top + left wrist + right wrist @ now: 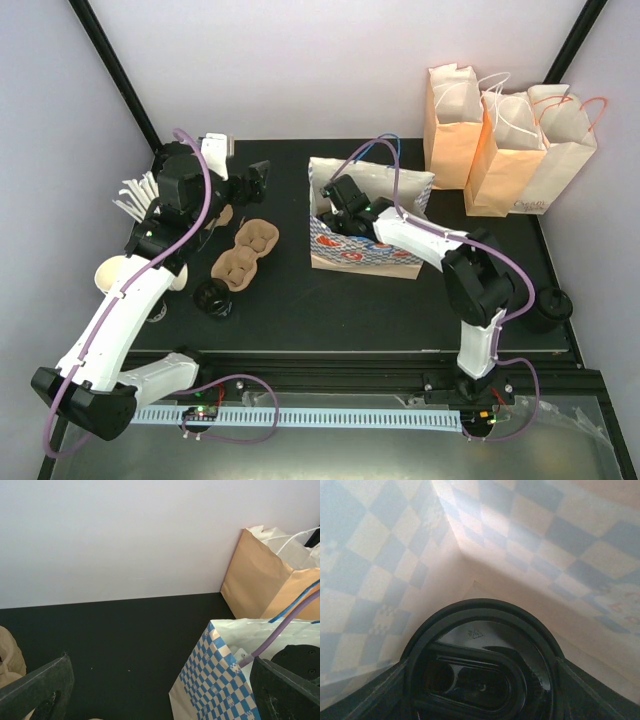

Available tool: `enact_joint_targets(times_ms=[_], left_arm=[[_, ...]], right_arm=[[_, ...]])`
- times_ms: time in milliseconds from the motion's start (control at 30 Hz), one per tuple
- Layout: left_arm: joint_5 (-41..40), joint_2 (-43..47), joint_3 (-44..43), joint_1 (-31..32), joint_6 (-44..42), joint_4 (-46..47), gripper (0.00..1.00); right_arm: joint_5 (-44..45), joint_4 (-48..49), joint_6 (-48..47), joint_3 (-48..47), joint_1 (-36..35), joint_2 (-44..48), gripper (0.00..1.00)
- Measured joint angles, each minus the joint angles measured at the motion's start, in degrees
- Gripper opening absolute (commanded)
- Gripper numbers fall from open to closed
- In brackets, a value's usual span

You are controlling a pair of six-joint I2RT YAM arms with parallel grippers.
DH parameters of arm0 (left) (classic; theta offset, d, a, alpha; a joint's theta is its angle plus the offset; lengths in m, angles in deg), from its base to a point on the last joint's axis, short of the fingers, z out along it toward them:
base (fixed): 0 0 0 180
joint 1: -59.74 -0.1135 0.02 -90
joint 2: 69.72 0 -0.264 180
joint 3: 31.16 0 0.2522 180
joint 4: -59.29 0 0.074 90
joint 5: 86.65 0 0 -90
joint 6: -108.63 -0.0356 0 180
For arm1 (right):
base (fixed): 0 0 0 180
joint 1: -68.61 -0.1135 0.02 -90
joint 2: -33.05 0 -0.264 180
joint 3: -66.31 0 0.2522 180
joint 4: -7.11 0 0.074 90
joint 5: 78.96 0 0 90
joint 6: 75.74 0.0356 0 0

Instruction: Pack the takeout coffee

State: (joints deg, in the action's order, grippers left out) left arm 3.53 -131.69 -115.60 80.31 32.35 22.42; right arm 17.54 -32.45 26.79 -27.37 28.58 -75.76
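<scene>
- The cup (480,665) is inside the checked bag (365,255), at the bag's left end, close to an inner corner.
- It stands upright, lid up toward the bag's mouth, with its long axis running straight down into the bag.
- The right gripper (480,705) reaches down into the bag with a finger on each side of the lid. It looks clamped on the cup, though the contact sits at the very edge of the wrist view.
- The left gripper (258,180) hangs over the back left part of the worktop (400,300), jaws wide apart and holding nothing.
- Bags: one checked, mid-worktop, and three brown bags (452,130) in the far right corner.
- Black cups: one in the bag, a second cup (213,298) near the front left, and a third cup (548,308) at the right edge.
- One pulp carrier (245,252) is plain to see, left of the checked bag.
</scene>
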Motion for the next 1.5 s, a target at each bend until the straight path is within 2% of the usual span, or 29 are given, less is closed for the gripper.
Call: enact_joint_targets(times_ms=[200, 367, 600, 700, 833, 867, 1167, 1500], left_arm=[[0.3, 0.0, 0.0, 0.0, 0.1, -0.2, 0.99], [0.3, -0.4, -0.2, 0.0, 0.1, -1.4, 0.99], [0.2, -1.4, -0.5, -0.6, 0.1, -3.6, 0.99], [0.1, -2.7, -1.6, -1.2, 0.3, -5.2, 0.99], [0.0, -3.5, -1.6, -2.0, 0.6, -6.9, 0.99], [0.0, -3.5, -1.6, -2.2, 0.7, -7.2, 0.99], [-0.4, -3.3, -1.7, -3.1, 0.5, -9.6, 0.99], [-4.9, -2.9, -1.6, -7.1, 0.5, -14.0, 0.99]], right_arm=[[3.9, -2.0, 0.0, -3.2, -1.4, -2.3, 0.49], [3.3, -7.0, 0.1, -8.9, -1.4, -5.2, 0.50], [2.5, -8.4, 0.3, -8.8, -1.1, -4.2, 0.54], [2.5, -9.1, 0.5, -8.8, -1.1, -3.6, 0.65], [2.5, -12.4, 1.2, -10.2, -1.1, -3.6, 0.97], [2.4, -14.4, 1.3, -11.0, -1.1, -3.6, 1.00], [3.6, -33.7, 1.3, -22.6, -1.1, -4.9, 1.00], [7.0, -36.5, 1.3, -23.1, -1.1, 5.7, 1.00]])
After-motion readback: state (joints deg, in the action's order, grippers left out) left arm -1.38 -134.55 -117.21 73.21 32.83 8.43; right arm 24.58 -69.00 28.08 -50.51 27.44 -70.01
